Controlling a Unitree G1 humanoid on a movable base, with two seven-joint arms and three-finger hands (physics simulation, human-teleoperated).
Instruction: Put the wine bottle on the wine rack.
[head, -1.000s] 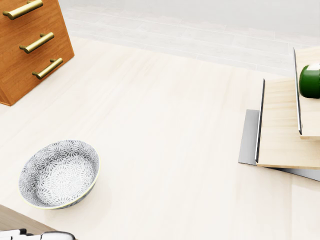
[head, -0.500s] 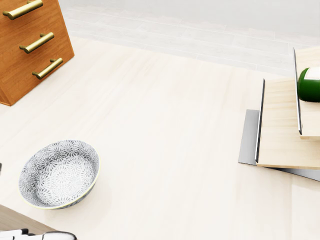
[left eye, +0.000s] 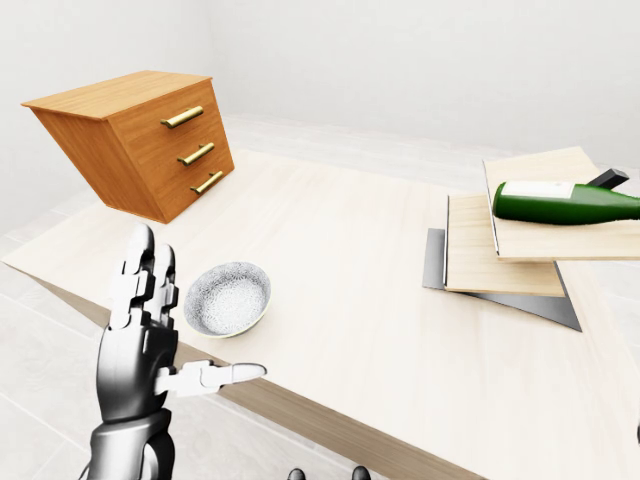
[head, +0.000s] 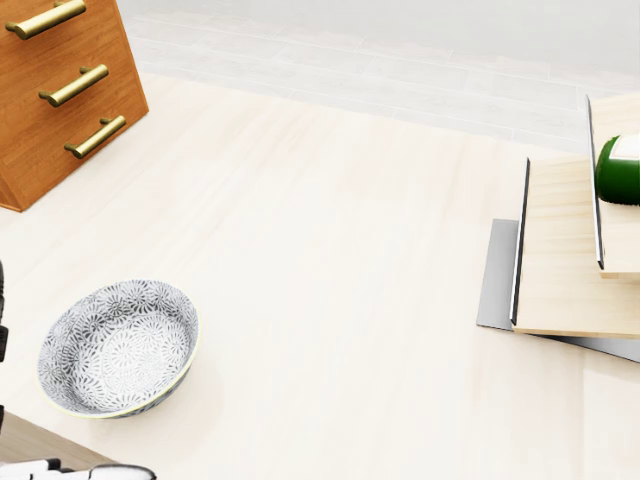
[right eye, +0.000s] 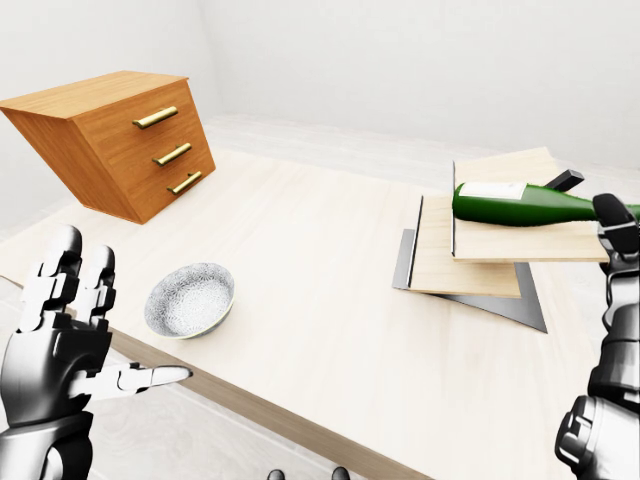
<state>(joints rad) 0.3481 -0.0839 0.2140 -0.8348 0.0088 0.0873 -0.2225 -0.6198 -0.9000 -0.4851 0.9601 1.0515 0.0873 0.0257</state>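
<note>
The green wine bottle (left eye: 565, 202) lies on the stepped wooden wine rack (left eye: 505, 262), right of frame. The left hand (left eye: 140, 335) is spread wide, empty, lower left. Whether the right hand (right eye: 612, 330) is open cannot be told.

Table (left eye: 350, 250) middle lay bare between bowl (left eye: 228, 298) at lower left and rack (right eye: 470, 250) at right: wide passage there. Drawer chest (left eye: 150, 135) blocked far left corner. Bottle (right eye: 530, 205) lay across rack's top shelf, filling it. Left hand (left eye: 145, 335) stood fingers spread at near table edge, beside bowl. Right hand (right eye: 615, 330) rose by rack's right end, near bottle neck.
</note>
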